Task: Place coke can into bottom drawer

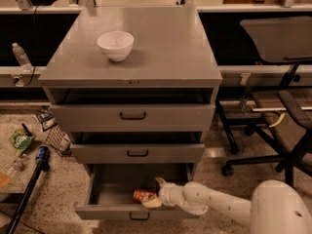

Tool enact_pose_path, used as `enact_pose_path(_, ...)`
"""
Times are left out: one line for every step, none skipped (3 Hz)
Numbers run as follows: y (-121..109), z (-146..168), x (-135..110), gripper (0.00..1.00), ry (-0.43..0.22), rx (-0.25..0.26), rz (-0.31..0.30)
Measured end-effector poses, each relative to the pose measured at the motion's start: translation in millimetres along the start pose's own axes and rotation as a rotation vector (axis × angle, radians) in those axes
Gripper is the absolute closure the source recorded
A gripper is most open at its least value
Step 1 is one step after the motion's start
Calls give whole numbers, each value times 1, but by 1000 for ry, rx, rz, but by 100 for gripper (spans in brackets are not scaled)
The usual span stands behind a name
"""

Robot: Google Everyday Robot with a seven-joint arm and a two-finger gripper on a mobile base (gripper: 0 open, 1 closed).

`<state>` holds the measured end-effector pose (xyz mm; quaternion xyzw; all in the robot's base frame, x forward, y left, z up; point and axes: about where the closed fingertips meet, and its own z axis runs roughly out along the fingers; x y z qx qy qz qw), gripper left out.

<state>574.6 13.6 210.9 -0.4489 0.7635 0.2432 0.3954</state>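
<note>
In the camera view, the only one given, the bottom drawer (pixel 107 211) is seen pulled well out past the front edge of the grey bench (pixel 165 48), while the two shallower drawers (pixel 132 116) above it are only a little ajar. The coke can (pixel 143 195) is found inside the bottom drawer, on its floor, close behind the drawer front and about midway between the left and right edges of the bench.

The gripper (pixel 153 193) is reached into the same drawer from the right-hand front corner, at the end of the white arm (pixel 209 206), and is met directly at the can's right end. It is opened wide, not clamped on the can.

The relation that matters is this: the can lies just to the left of the gripper, touching it or very nearly so. The can's long axis appears laid over, roughly parallel to the bench's front edge and in line with the arm. It is therefore judged that a straight pull back to the right and upward would be needed for withdrawal, and that a can on its side could be rolled by any sideways brush.

The can is shown as a small red cylinder with a paler patch; its lettering and top cannot be made out. A white bowl (pixel 115 45) is left standing a little left of the centre of the bench top.
</note>
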Motion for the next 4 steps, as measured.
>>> enact_pose_path(7, -26, -4, 0, -1, 31, 26)
enact_pose_path(14, -63, -17, 18, -28, 63, 43)
enact_pose_path(23, -115, -31, 41, -69, 73, 21)
enact_pose_path(24, -172, -52, 72, -154, 147, -6)
